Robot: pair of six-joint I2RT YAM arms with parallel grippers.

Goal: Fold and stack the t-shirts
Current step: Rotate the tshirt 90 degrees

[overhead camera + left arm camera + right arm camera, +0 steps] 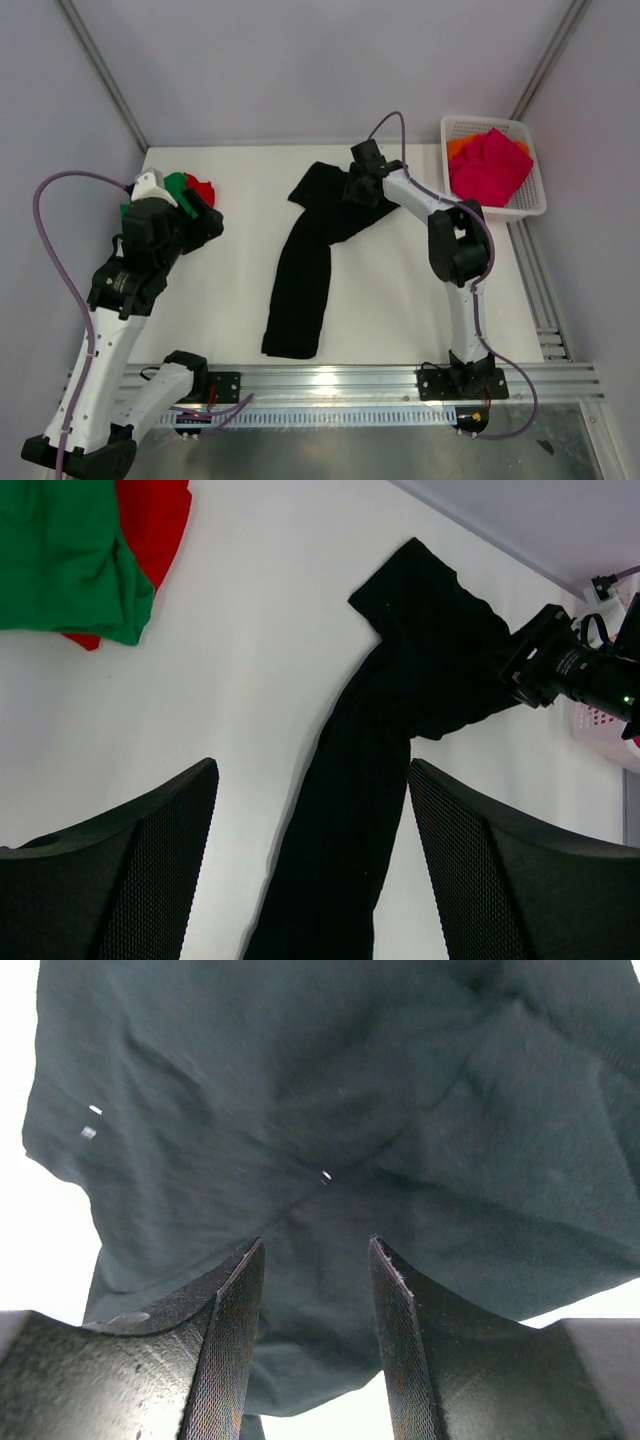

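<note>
Black t-shirt lies bunched in a long strip mid-surface. The green t-shirt and red t-shirt sit far left, the magenta t-shirt and orange t-shirt in the white basket. Left wrist: the left jaws gape wide, empty. Right wrist: the right jaws stand part-open over the black cloth's upper end, nothing clamped. Closing here would likely pinch several bunched layers and drag the shirt crooked.

A crumpled black cloth t-shirt is laid along the middle of the flat white table. A green cloth shirt and a red cloth shirt are heaped at its far left corner, and a white lattice plastic basket is set at its far right corner.
</note>
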